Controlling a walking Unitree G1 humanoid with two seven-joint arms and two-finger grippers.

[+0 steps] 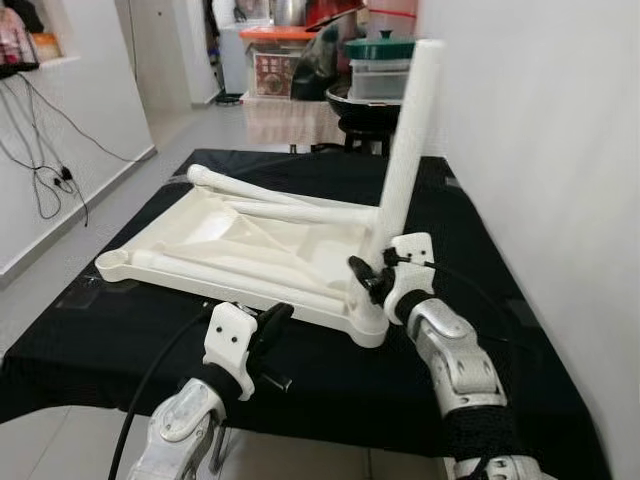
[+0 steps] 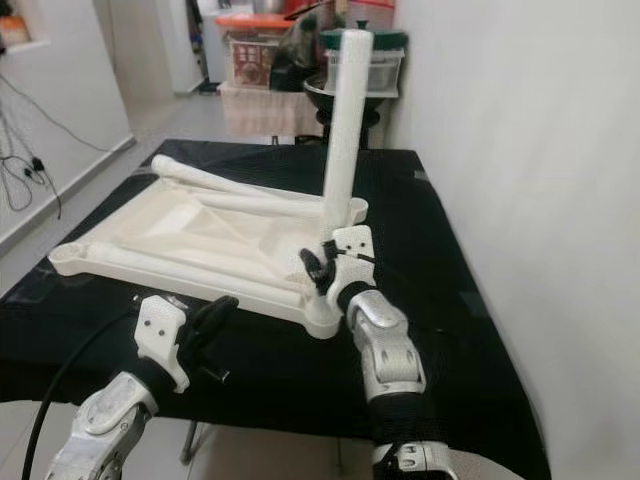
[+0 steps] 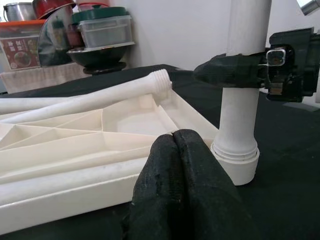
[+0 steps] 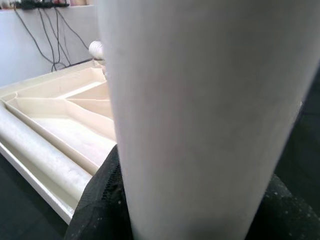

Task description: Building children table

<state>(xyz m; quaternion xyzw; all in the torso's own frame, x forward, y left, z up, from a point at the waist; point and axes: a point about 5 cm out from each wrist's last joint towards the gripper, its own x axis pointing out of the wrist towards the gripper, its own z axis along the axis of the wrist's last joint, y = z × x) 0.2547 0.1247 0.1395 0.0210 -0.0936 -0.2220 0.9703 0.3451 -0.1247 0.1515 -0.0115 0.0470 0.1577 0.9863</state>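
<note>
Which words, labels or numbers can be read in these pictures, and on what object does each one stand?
No text can be read with certainty.
Box with a red printed label, behind the black table: its print is too small and blurred to read.
White tabletop, white leg, left gripper, right gripper: no writing is visible on them.
</note>
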